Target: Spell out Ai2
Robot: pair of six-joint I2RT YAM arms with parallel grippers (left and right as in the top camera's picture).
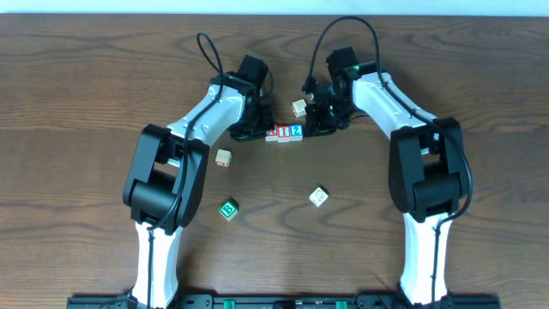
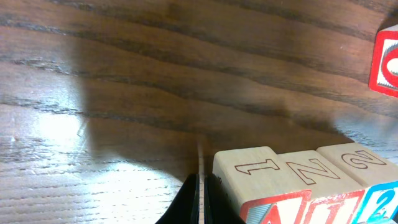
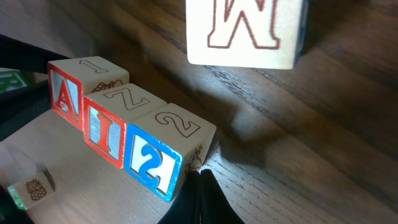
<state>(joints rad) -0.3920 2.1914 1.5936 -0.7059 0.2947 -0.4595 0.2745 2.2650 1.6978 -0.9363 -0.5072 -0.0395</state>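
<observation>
At centre of table (image 1: 86,86), A-I-2 block row (image 1: 284,132), sides touching. Beside A, left gripper (image 2: 202,193); beside 2, right gripper (image 3: 200,196); both pressed together, holding nothing. Probably light, rigid, smooth wood; best pinched across opposite flat faces.

The left pincer (image 1: 262,133) and right pincer (image 1: 307,130) flank the block row (image 1: 284,132), a loose block (image 1: 298,108) (apparently near) behind; front open.
</observation>
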